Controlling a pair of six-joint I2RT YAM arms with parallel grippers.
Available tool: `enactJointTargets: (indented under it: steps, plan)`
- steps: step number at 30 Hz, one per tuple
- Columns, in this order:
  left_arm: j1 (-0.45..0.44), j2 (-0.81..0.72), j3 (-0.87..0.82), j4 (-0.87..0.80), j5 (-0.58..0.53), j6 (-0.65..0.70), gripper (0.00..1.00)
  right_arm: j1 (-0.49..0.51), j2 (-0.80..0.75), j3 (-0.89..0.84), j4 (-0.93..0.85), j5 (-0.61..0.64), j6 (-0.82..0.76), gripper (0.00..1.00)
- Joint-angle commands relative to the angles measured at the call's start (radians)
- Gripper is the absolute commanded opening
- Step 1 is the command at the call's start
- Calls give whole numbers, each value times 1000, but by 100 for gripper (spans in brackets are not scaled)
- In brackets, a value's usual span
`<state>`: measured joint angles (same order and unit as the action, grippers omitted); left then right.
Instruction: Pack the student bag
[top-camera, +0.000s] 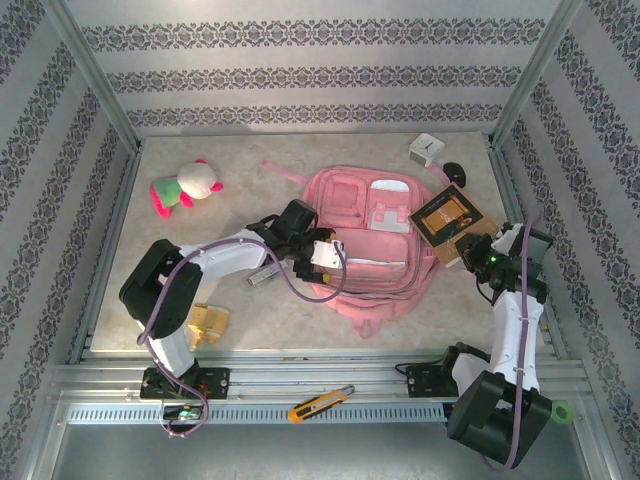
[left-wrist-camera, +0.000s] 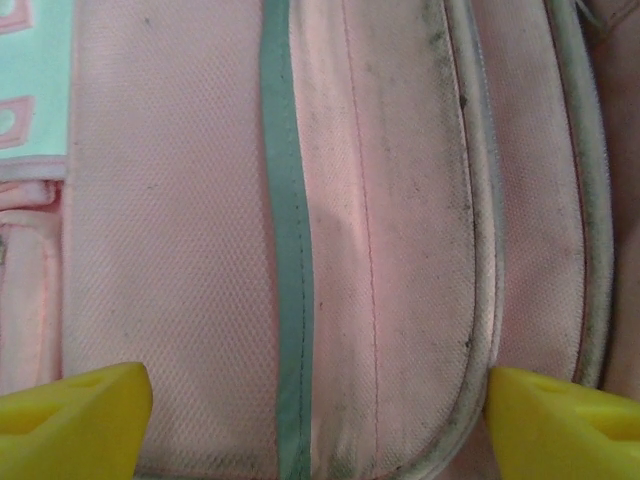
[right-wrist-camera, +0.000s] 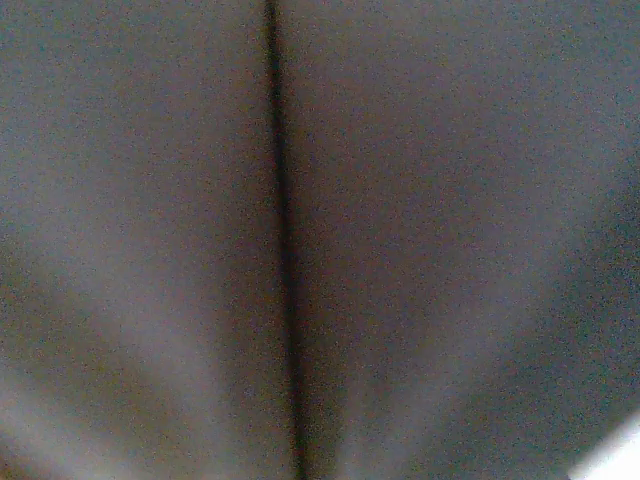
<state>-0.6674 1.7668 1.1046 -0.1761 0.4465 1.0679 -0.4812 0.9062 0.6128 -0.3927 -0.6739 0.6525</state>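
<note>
The left end effector (top-camera: 332, 258) hung open, the backpack (top-camera: 352, 203) directly beneath; the right end effector (top-camera: 470, 248) clamped a brown book (top-camera: 447, 215).

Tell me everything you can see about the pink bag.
The bag is a soft pink fabric backpack, grubby, lying flat in the middle with its front up: pockets, pale zip lines, a white patch. A strap trails toward the far left. The open left claw is over its near-left edge; a brown book overlaps its right side.
</note>
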Motion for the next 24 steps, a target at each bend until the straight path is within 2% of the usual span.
enactJointTargets:
  steps: [1,6,10,16,17,18,20,22,24]
  plan:
    - [-15,29,33,-27,-15,94,87,18,0,4,50,-44,-11,0]
    - [-36,63,39,-10,-21,91,87,49,36,5,47,-17,-11,0]
    - [-40,38,4,-27,23,92,88,82,72,18,52,-7,-16,0]
    - [-53,75,4,8,3,86,87,119,104,36,49,11,-24,0]
    - [-55,86,9,20,1,82,83,123,105,36,46,18,-25,0]
    - [-57,94,17,25,-10,71,73,127,106,35,47,22,-24,0]
    - [-61,93,33,28,-24,24,46,140,116,30,61,28,-19,0]
    - [-61,66,19,28,-16,1,36,166,133,30,85,33,-11,0]
    - [-61,27,-12,31,-13,-18,19,202,157,33,116,46,3,0]
